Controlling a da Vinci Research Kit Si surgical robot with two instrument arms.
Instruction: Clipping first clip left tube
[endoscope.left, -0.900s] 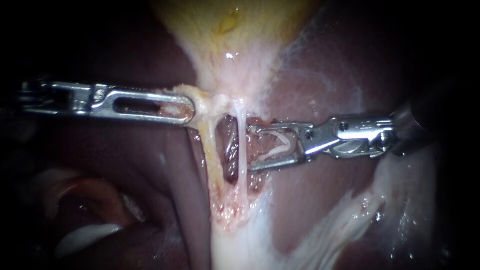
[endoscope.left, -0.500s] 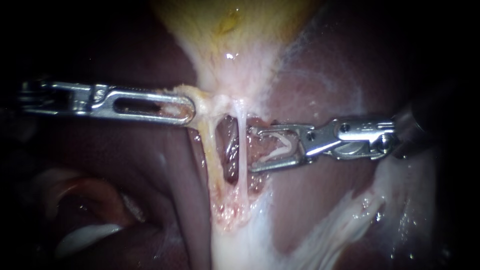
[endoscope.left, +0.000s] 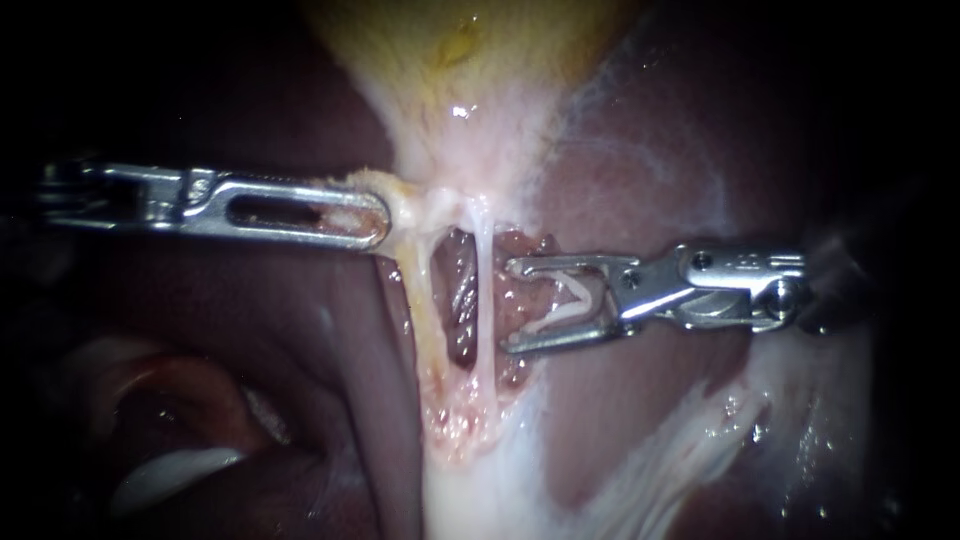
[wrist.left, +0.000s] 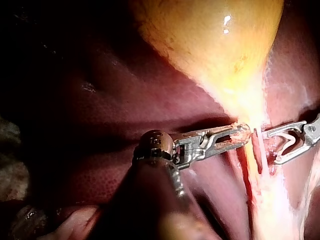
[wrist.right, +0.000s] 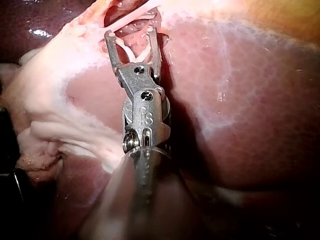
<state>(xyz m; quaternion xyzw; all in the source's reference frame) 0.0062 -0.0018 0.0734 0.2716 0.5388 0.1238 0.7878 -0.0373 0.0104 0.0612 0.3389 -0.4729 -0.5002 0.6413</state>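
The right instrument (endoscope.left: 508, 307), centre-right of the frame, carries a white clip (endoscope.left: 562, 300) between wide-apart jaws. The left tube (endoscope.left: 425, 300) lies outside them, beyond the right tube (endoscope.left: 483, 300). The left instrument (endoscope.left: 372, 222) has its jaws closed on pale tissue (endoscope.left: 405, 205).

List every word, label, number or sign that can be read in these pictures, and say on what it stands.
Right instrument: a small engraved mark on its metal body in the right wrist view, reading "IS".
Left instrument, jaws shut on tissue: no readable text.
Clip held in the right instrument's jaws, gallbladder, liver: no text at all.
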